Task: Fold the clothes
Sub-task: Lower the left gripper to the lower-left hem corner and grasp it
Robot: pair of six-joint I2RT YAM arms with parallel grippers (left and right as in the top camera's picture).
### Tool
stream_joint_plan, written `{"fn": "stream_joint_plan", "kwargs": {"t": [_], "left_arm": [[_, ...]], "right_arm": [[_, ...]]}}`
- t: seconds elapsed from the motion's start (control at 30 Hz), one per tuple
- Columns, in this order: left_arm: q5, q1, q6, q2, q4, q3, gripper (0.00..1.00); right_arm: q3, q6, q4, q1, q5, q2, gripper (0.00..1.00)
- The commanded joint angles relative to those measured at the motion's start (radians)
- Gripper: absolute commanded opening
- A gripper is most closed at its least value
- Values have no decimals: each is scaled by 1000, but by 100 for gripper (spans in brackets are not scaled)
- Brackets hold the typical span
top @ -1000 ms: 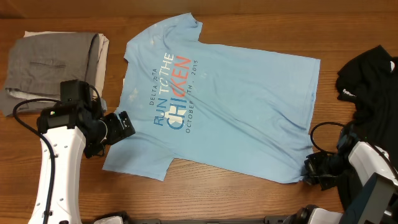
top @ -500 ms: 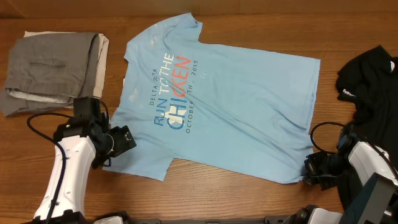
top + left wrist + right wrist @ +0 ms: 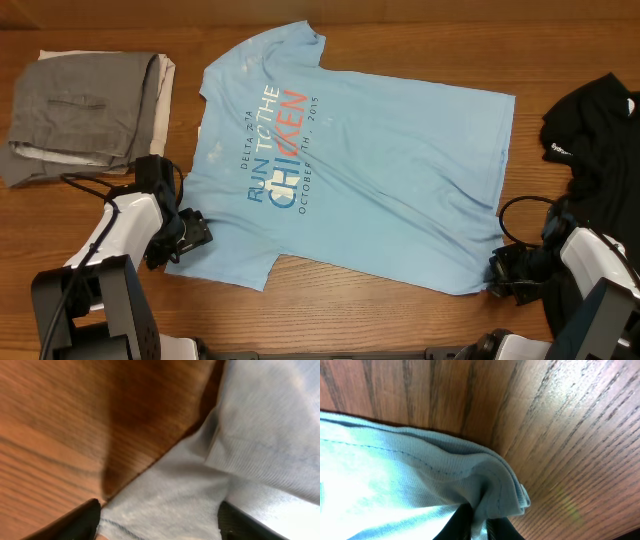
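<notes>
T-shirt (image 3: 350, 170), lower frame: right gripper (image 3: 499, 274) apparently pinched on hem corner; left gripper (image 3: 197, 231) spread astride sleeve edge, to be closed fully before lifting.

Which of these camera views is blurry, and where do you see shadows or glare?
Left wrist: blurred, the wood grain smeared, with a dark shadow on the table beside the T-shirt edge. Right wrist: sharp, hem stitching crisp, with a faint bright patch on the wood. Overhead: sharp and evenly lit.
</notes>
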Motion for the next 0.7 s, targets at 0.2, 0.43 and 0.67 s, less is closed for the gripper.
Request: {"fn": "stream_joint_plan", "kwargs": {"t": [0.2,0.43,0.67], "left_arm": [[-39,6,-21,41,-76,-21,75],[-60,6,-72,41,-33,-56,63],[-40,6,-72,41,-14,-71,4]], "right_arm": [[-29,1,15,1,42,9,14],[-29,0,15,1,42,9,14],[-29,0,14,1,42,9,14]]}}
